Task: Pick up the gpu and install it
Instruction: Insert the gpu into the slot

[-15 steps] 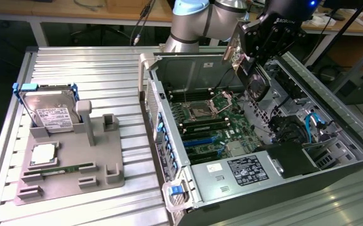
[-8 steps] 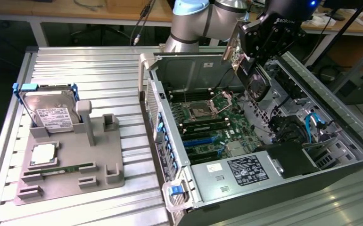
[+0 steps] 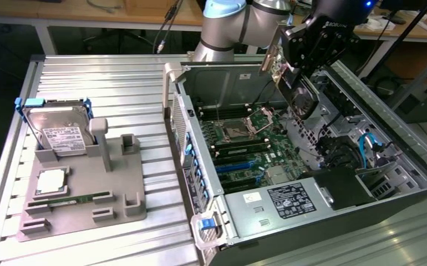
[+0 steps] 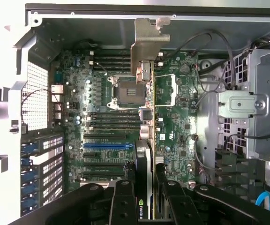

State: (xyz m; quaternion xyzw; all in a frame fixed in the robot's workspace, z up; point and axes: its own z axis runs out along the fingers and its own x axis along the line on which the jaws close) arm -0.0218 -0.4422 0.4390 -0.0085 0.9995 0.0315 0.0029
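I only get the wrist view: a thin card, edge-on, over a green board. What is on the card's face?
Observer: In the exterior view the gpu shows a round black fan.
Operator: What is beside the computer?
Observer: A grey holder on the exterior view's left, with a silver hard drive standing in it.
Operator: Anything else in it?
Observer: A narrow green memory stick and a square chip.

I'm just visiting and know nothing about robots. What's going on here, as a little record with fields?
hand: closed on the gpu
gpu position: hanging over the open computer case, apparently not yet in a slot
motherboard: exposed inside the case
grey holder: exterior view's left, carrying a hard drive and memory stick
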